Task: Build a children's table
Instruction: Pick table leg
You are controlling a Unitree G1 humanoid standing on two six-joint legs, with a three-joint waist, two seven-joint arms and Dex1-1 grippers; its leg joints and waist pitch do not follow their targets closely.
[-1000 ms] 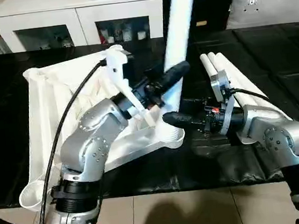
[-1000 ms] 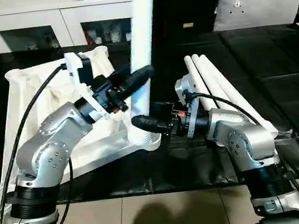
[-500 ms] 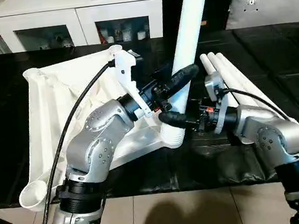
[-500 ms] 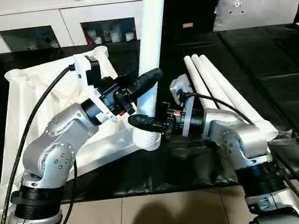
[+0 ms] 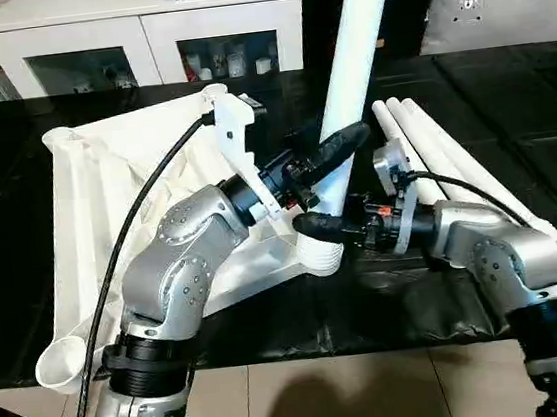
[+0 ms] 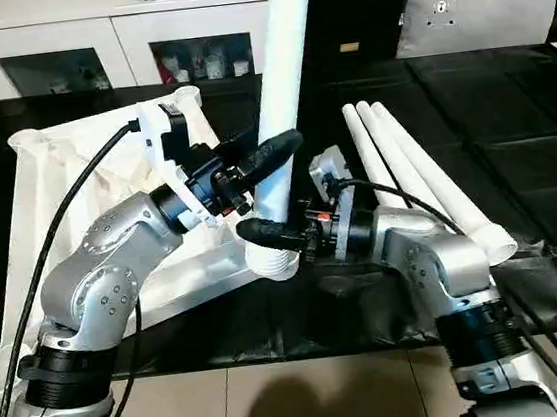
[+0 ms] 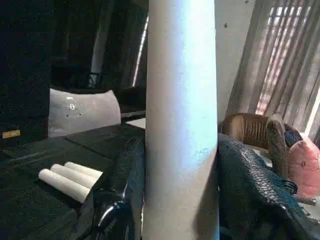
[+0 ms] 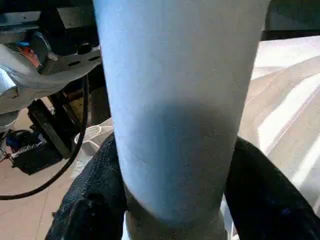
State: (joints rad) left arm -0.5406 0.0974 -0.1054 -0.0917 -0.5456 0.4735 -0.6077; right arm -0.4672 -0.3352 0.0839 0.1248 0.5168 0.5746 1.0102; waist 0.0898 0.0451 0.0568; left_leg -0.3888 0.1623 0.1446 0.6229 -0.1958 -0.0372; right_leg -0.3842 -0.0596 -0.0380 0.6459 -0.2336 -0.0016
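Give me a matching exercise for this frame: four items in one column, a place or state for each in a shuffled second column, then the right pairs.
Items:
1. upright leg
2. spare legs
3. tabletop
4. cabinet

Places or states:
A. lying side by side on the black surface
B. at the back, glass doors
C. standing in a corner socket, held by both grippers
D. underside up, ribs showing

Pairs: 1-C, 2-A, 3-D, 4-B
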